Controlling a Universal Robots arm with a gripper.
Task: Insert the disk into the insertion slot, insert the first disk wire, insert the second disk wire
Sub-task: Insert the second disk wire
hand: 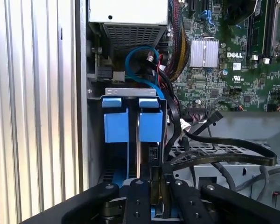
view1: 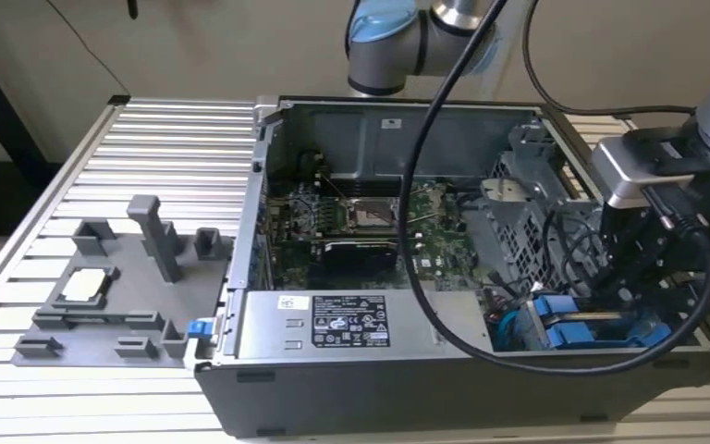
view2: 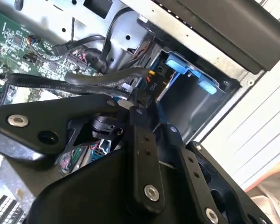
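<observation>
The disk (hand: 130,122) sits in the slot (hand: 96,140), blue tabs up, just past the fingers (hand: 142,198). Gripper (hand: 155,196) is pinched shut on a black plug (view2: 147,91) w/ wire. Tight room: case wall (hand: 81,116) beside, cables (hand: 224,156) on the other side.
</observation>
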